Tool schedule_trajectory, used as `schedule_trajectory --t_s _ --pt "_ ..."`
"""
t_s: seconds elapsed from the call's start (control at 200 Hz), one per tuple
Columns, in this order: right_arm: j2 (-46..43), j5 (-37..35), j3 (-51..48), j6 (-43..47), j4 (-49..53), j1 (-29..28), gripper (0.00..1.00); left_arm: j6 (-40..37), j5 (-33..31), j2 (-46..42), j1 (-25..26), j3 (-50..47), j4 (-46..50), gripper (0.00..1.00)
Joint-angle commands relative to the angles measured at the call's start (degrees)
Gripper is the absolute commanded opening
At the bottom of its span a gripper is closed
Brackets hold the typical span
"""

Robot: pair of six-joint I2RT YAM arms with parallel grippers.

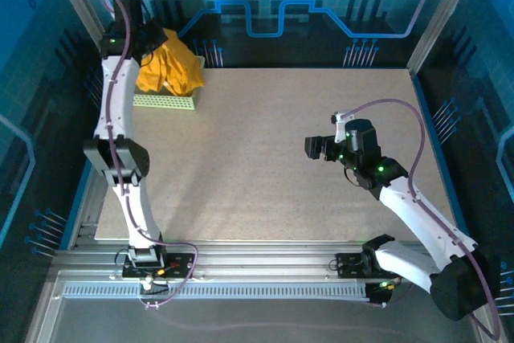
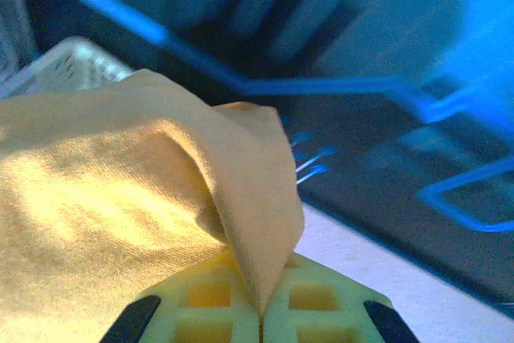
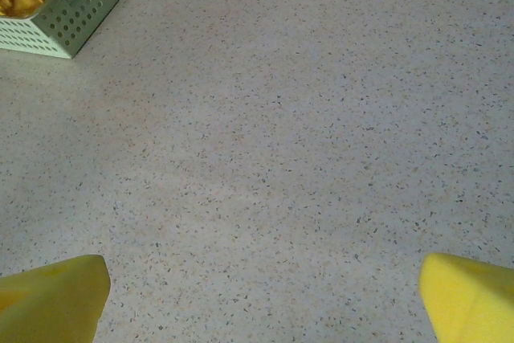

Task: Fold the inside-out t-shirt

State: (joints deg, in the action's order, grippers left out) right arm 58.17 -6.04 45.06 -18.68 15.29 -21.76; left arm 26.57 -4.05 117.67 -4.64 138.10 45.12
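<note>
light: blue-tinted; dim edges | t-shirt [image 2: 96, 198] brightly lit; self-shadowed | left wrist background blurred

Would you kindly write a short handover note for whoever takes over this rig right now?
Left hand: shut on the t-shirt, pinching a fold of it above the mesh basket at the far-left corner of the table.
Right hand: open, holding nothing, over bare table on the right.
Done: shirt grasped, nothing folded.
Left: bring it onto the table, spread it flat, fold it.

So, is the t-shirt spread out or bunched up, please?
Bunched up: the t-shirt hangs crumpled over the basket, pinched by the left end effector.
</note>
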Motion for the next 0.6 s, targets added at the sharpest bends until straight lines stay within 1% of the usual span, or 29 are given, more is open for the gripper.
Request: schedule_trajectory --t_s 0.0,0.155,0.225,0.27,0.4,0.465,0.525,0.595 --pt "-2.0 -1.24 -0.12 -0.98 1.02 -0.93 1.0 -2.69 4.65 -9.56 5.2 3.29 -6.92 0.0" --pt "-3.02 -1.4 -0.32 -1.46 1.15 -0.99 1.0 -9.17 2.37 -15.96 16.8 2.63 -8.58 0.0" --pt "-3.49 -1.35 -0.32 -1.75 1.31 -1.04 1.0 -10.52 1.96 -18.35 21.59 0.78 -9.5 0.0" --pt "-3.76 -1.4 -0.24 -1.84 1.45 -1.09 1.0 -10.09 2.01 -20.04 23.97 -2.17 -11.03 0.0" --pt "-4.29 -1.37 0.1 -2.04 2.35 -1.05 1.0 -7.76 3.25 -23.62 29.31 -11.44 -14.52 0.0" --pt "-4.47 -1.39 0.36 -1.97 2.83 -1.07 1.0 -7.04 3.78 -25.26 31.63 -17.88 -16.56 0.0" --pt "-4.64 -1.37 0.37 -1.98 3.24 -1.18 1.0 -5.54 4.29 -26.58 32.71 -24.26 -18.36 0.0" --pt "-4.73 -0.96 0.25 -1.93 3.51 -1.19 1.0 -2.66 4.37 -27.78 32.79 -32.48 -20.61 0.0"
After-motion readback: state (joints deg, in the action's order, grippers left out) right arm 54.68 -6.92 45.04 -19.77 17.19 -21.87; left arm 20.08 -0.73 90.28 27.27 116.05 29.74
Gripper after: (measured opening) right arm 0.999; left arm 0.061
